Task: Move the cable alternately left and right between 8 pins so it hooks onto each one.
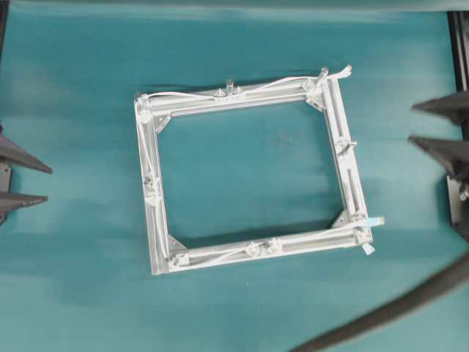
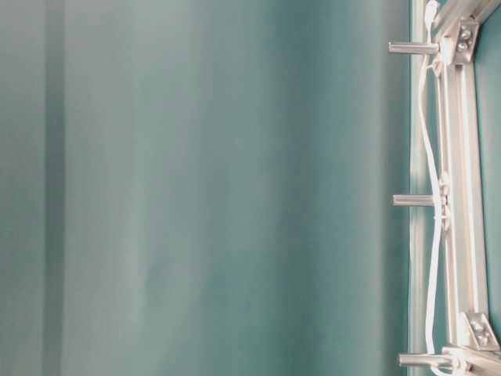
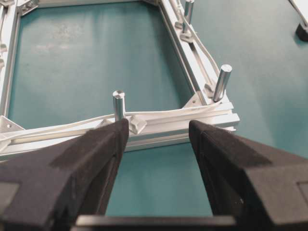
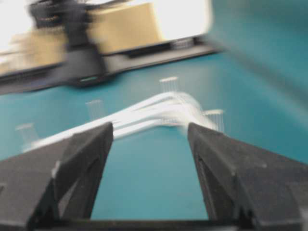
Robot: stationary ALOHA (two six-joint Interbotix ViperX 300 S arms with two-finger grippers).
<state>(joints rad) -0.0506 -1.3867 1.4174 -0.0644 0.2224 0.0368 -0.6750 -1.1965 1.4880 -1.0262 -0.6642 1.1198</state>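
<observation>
The square aluminium frame (image 1: 150, 147) lies mid-table with the thin white cable (image 1: 343, 71) laid along its bars, winding past the short silvery pins (image 1: 229, 84). One cable end sticks out at the far right corner, the other at the near right corner. My left gripper (image 1: 47, 183) is open and empty at the left edge, apart from the frame. In the left wrist view the gripper (image 3: 159, 130) faces a bar where the cable (image 3: 159, 115) passes a pin (image 3: 119, 103). My right gripper (image 1: 410, 125) is open and empty, right of the frame. The right wrist view is blurred; the gripper (image 4: 150, 130) points at the frame (image 4: 159, 110).
A thick dark grey hose (image 1: 396, 308) curves across the near right corner of the teal table. A black rail (image 1: 458, 44) runs along the right edge. At table level, three pins (image 2: 415, 200) stand up with the cable (image 2: 429, 141) weaving past them.
</observation>
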